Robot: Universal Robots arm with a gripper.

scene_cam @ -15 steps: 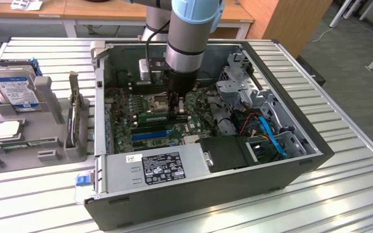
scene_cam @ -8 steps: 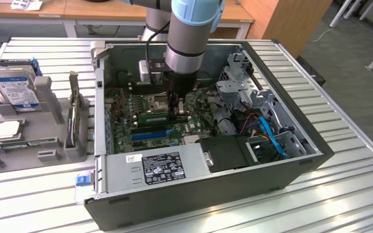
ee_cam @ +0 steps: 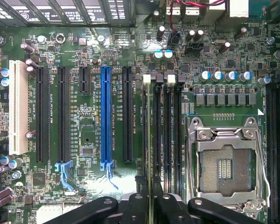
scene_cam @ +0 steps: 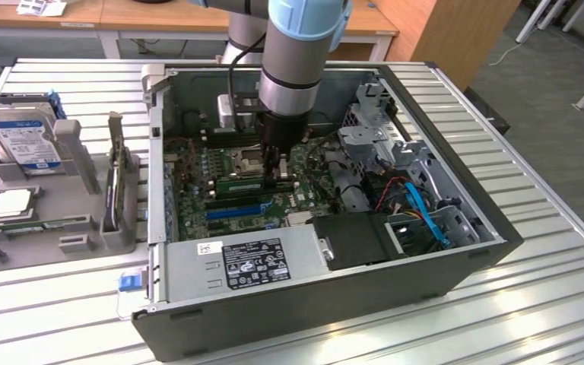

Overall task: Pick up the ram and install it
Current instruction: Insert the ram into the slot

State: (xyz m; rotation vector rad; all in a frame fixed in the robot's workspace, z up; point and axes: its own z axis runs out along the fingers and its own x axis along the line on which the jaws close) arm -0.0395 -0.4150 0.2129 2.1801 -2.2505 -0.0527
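**A:** Where's the ram?

**B:** The ram stands on edge, so the wrist view catches it as a thin green line. It lies lengthwise among the black memory slots, parallel to them.

**A:** Is it seated?

**B:** I can't tell. Its lower edge is hidden, so whether it is pushed home or just lined up with a slot isn't visible.

**A:** And the gripper?

**B:** The gripper is clamped on it, with a dark finger pressed against each flat face of the stick.

**A:** What's around it?

**B:** On the motherboard, the memory slots sit between the blue expansion slot and the open CPU socket. The socket is just beside them and the blue slot is a little further off.

**A:** And the wider scene?

**B:** Take the exterior view as a dial centred on the gripper. The arm comes down from twelve o'clock into the open computer case. The power supply with its label is near six. The blue cables are at about four.

**A:** Anything outside the case?

**B:** At nine o'clock, well apart, a hard drive stands upright in a grey fixture. Case and fixture both rest on the slatted metal table.
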